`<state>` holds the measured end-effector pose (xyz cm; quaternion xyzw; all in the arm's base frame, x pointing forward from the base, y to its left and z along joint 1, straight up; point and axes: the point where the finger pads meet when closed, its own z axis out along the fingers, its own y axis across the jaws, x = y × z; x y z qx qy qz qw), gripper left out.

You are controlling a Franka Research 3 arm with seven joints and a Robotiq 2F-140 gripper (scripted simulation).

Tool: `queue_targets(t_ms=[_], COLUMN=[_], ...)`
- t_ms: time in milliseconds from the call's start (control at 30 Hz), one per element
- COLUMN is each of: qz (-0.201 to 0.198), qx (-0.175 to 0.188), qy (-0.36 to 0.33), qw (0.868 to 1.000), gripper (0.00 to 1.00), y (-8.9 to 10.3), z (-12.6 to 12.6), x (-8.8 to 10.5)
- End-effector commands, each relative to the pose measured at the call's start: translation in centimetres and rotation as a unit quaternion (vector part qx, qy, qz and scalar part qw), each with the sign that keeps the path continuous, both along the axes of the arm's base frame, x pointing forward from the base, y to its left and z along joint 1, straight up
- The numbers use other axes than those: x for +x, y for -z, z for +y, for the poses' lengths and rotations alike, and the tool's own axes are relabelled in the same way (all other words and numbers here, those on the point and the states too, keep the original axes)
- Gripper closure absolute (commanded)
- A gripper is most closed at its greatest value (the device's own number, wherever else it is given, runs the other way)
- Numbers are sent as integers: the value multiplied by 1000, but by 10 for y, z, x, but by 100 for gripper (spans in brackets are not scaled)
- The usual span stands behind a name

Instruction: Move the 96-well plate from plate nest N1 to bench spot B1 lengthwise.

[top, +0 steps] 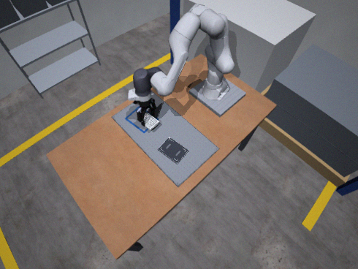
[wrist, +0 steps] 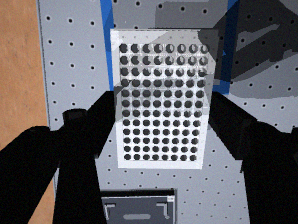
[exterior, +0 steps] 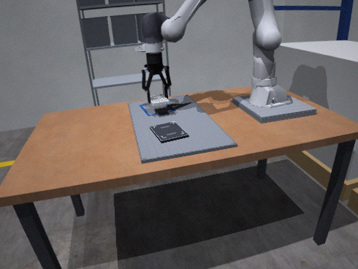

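Observation:
The white 96-well plate (wrist: 160,97) is held between my black fingers, gripped across its long sides. My gripper (top: 147,118) is shut on it and carries it a little above the grey mat, over the blue taped outline B1 (top: 135,118). In the wrist view the blue tape (wrist: 106,45) runs along both long sides of the plate, which lies lengthwise with the outline. The plate also shows in the exterior view (exterior: 159,99), with its dark shadow on the mat below. The black plate nest N1 (top: 173,150) stands empty nearer the mat's middle; its edge shows in the wrist view (wrist: 137,209).
The grey perforated mat (exterior: 179,128) lies on the wooden table. The arm's base (top: 216,93) sits on a grey plinth at the table's back. A metal shelf (exterior: 120,44) stands behind the table.

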<state>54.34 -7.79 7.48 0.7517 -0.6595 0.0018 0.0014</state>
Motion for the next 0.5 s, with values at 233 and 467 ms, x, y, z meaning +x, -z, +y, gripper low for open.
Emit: queue_targets(t_ms=[233, 467], qz=[1, 1], qx=[2, 2], qy=[-19, -19], qw=[1000, 1000], gripper=[40, 40], y=[2, 3], z=[-28, -51], x=[0, 1])
